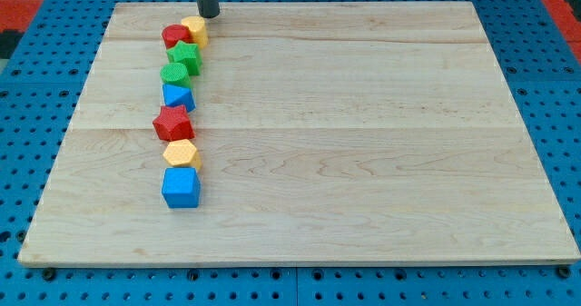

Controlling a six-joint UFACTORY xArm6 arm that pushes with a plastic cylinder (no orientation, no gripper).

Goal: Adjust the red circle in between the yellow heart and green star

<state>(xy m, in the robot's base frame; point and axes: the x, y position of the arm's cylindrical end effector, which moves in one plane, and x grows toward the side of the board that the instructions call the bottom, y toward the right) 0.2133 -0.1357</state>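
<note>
The red circle [174, 35] sits near the top left of the wooden board [363, 143], touching the yellow heart [195, 29] on its right and the green star [186, 56] just below. My tip [209, 15] is at the view's top, just above and right of the yellow heart, very close to it. The blocks form a column running down the board's left side.
Below the green star come a green round block [174, 74], a blue block [179, 96], a red star [172, 123], a yellow hexagon [181, 153] and a blue cube [181, 187]. A blue pegboard surrounds the board.
</note>
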